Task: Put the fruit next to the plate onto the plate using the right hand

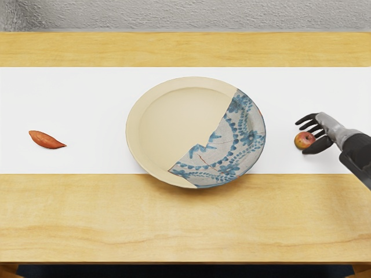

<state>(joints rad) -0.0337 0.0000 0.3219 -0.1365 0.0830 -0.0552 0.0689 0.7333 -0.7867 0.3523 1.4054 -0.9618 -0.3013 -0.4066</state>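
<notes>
Fingers of the right hand are held spread about the small apple, not yet closed on it. The apple is seen on the white runner, just right of the plate. The grasp is not yet made; a firm closing, then a lift, is called for next

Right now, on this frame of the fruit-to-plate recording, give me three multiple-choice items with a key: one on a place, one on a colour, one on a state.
1. Where is the round fruit relative to the plate?
A on it; B to its right, on the white cloth; C to its left.
2. What colour is the plate's pattern?
A green; B blue; C black.
3. How does the plate lie?
A flat, right way up; B upside down; C on its edge.

Key:
1 B, the fruit sits off the rim, by the right hand.
2 B, blue flowers cover the plate's right part.
3 A, its hollow faces up.
</notes>
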